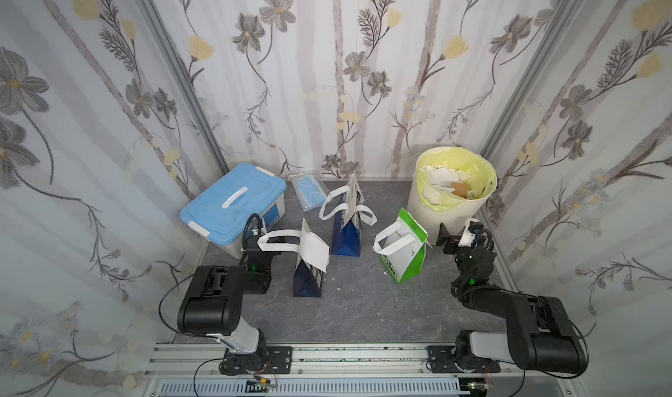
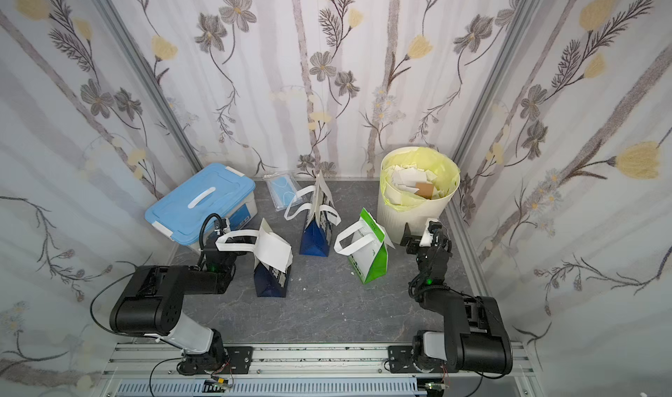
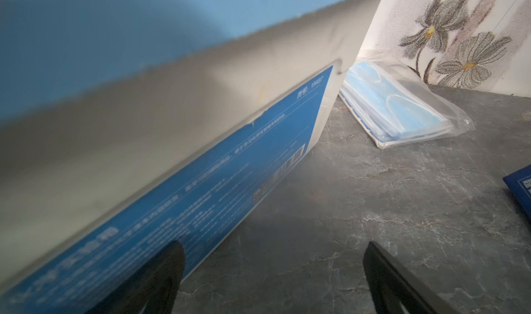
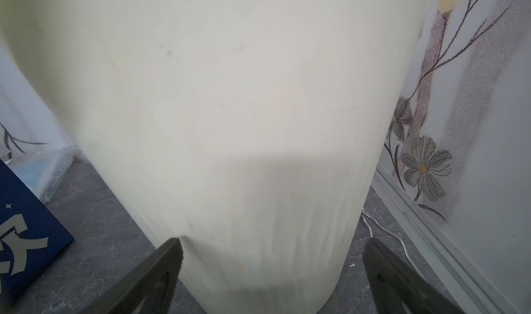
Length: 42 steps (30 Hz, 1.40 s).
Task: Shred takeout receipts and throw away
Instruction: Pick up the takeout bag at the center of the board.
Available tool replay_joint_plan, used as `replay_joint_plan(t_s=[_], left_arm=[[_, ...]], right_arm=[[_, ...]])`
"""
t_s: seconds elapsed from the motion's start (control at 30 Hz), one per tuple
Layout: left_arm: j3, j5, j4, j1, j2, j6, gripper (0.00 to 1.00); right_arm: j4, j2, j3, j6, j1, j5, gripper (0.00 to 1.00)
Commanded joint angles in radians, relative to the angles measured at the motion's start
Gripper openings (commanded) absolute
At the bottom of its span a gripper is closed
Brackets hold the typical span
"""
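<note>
left tool [image 3: 271, 249] and right tool [image 4: 274, 240] both spread wide, empty
left's by the blue-lidded box [image 1: 232, 202], right faces the bin [image 1: 436, 213]; white receipt [image 1: 314, 253] drapes over the near dark blue bag [image 1: 307, 282].

Three paper bags stand on the tabletop [image 1: 363, 304]: one green-and-white bag [image 1: 403, 264] just beside the single bin [image 1: 422, 210], and two dark blue, the middle blue bag [image 1: 345, 239] farther from the bin and the near blue bag [image 1: 307, 280] farthest. Two white receipts show plainly: the larger receipt [image 1: 314, 251] on the near blue bag, the narrower receipt [image 1: 352, 195] on the middle one. Well apart from the bin sit one blue-lidded box [image 1: 232, 202] and one pack of masks [image 1: 309, 191]. The paper scraps [image 1: 442, 179] inside the bin are too many to count. There are two pincers: the left pincer [image 3: 271, 246] and the right pincer [image 4: 274, 240].
</note>
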<state>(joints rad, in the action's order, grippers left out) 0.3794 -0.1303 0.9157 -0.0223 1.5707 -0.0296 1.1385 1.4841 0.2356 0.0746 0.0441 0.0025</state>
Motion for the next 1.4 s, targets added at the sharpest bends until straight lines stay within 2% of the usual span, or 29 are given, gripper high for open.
replay_joint_plan(t_s=[0.0,0.57,0.63,0.73,0.83,0.9,0.93,1.0,1.03,1.07,1.13,1.27,1.37], left_arm=[[0.004,0.000,0.013,0.001,0.000,0.008,1.00],[0.002,0.017,0.014,0.008,-0.002,0.003,1.00],[-0.018,0.007,0.041,0.009,-0.013,-0.003,1.00],[-0.048,-0.029,0.028,0.009,-0.098,-0.014,1.00],[-0.020,-0.071,-0.146,0.010,-0.252,-0.032,1.00],[0.028,-0.096,-0.324,0.012,-0.356,-0.049,1.00],[0.056,-0.110,-0.423,0.015,-0.403,-0.071,1.00],[0.134,-0.174,-0.651,0.027,-0.466,-0.175,1.00],[0.177,-0.246,-0.770,0.029,-0.482,-0.246,1.00],[0.224,-0.302,-0.888,0.034,-0.492,-0.302,1.00],[0.295,-0.324,-1.067,0.041,-0.511,-0.311,1.00],[0.295,-0.247,-1.180,0.045,-0.625,-0.253,1.00],[0.276,-0.236,-1.249,0.045,-0.741,-0.304,0.99]], right_arm=[[0.038,-0.002,-0.003,-0.007,-0.001,0.005,1.00],[0.035,-0.006,-0.003,-0.003,0.003,0.000,1.00],[-0.039,-0.050,0.021,0.006,0.003,0.025,1.00],[-0.280,-0.153,0.109,-0.008,0.003,0.034,1.00],[-0.350,-0.255,0.113,0.000,0.004,0.036,1.00],[-0.435,-0.317,0.131,0.064,0.010,0.053,1.00],[-0.524,-0.336,0.160,0.127,0.013,0.100,1.00],[-0.790,-0.344,0.251,0.313,0.024,0.273,1.00],[-0.894,-0.336,0.297,0.351,0.051,0.262,1.00],[-0.951,-0.332,0.318,0.354,0.083,0.183,1.00],[-0.995,-0.344,0.329,0.368,0.116,0.062,1.00],[-1.039,-0.421,0.330,0.392,0.118,-0.002,1.00],[-1.069,-0.474,0.341,0.395,0.117,-0.008,1.00]])
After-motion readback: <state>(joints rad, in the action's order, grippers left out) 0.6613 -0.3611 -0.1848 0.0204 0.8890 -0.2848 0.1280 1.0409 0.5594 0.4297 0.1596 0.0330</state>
